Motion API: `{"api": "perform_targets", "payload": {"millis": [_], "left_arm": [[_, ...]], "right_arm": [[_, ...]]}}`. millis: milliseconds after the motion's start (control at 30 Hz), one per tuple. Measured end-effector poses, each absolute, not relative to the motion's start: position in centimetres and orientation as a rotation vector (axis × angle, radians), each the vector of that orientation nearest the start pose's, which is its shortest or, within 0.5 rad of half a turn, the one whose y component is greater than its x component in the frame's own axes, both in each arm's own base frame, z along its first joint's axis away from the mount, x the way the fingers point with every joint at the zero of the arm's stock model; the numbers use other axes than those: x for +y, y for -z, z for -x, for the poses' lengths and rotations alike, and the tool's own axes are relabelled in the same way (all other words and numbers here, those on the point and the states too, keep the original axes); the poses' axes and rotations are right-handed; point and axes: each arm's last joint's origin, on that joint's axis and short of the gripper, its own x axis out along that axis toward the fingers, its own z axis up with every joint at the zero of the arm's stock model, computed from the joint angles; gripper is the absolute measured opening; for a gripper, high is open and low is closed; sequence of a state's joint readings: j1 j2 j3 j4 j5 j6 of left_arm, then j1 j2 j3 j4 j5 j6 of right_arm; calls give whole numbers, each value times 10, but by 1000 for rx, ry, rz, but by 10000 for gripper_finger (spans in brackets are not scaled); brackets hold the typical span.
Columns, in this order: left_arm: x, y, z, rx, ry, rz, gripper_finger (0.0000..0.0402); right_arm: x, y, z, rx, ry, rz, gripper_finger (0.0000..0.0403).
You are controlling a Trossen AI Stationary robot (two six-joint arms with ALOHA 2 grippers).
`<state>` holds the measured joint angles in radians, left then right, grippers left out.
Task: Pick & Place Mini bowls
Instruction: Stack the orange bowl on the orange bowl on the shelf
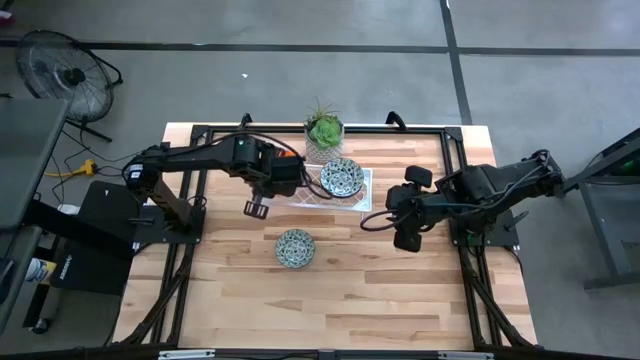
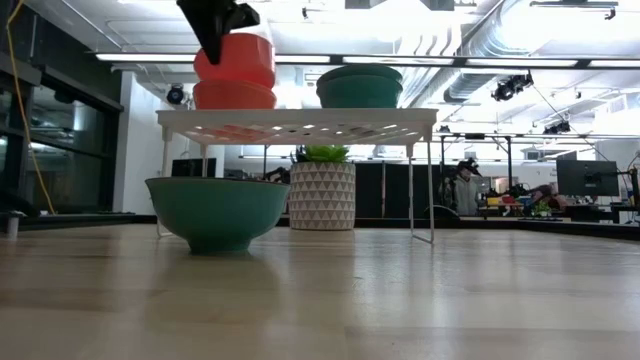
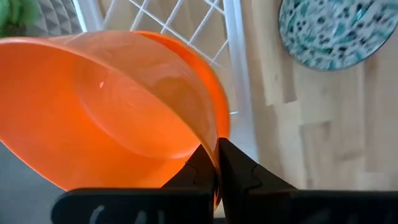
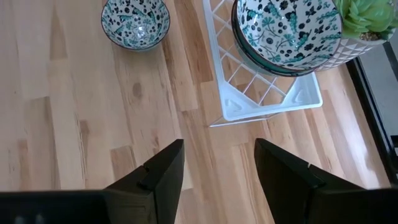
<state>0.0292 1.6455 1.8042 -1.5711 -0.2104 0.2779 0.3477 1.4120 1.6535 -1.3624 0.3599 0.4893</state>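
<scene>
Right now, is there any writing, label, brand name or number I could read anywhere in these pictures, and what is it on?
None can be read.
The dark base plate beside the table's left side bears a small pale marking, too small to read.
The left gripper, shut on the orange bowl, carries faint marks on its body, too blurred to read.
The speckled bowls, white rack and plant pot bear only patterns.

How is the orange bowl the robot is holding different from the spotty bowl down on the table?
The orange bowl is plain orange, while the spotty bowl has a grey-green and white pattern. The orange bowl is pinched by its rim in the left gripper, up over the white rack; the spotty bowl sits alone on the table, touched by nothing. The orange bowl is tilted; the spotty bowl sits upright. Both are small and round.
</scene>
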Motion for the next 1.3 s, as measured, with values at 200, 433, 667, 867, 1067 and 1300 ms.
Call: {"api": "perform_targets", "payload": {"millis": [200,433,667,867,1067,1300], "left_arm": [[12,-370,-287,1420,-62,-204,0],[12,-369,-287,1420,-62,-170,0],[12,-363,-293,1443,-41,-183,0],[11,-363,-294,1445,-21,-200,15],[12,-363,-294,1446,-32,-213,58],[13,-363,-294,1451,-33,-292,133]], "right_arm": [[73,-396,-232,1009,266,-61,184],[73,-396,-232,1010,264,-57,184],[73,-396,-232,1010,264,-56,184],[73,-396,-232,1011,261,-58,184],[74,-396,-232,1013,259,-59,184],[74,-395,-232,1019,248,-66,184]]}}
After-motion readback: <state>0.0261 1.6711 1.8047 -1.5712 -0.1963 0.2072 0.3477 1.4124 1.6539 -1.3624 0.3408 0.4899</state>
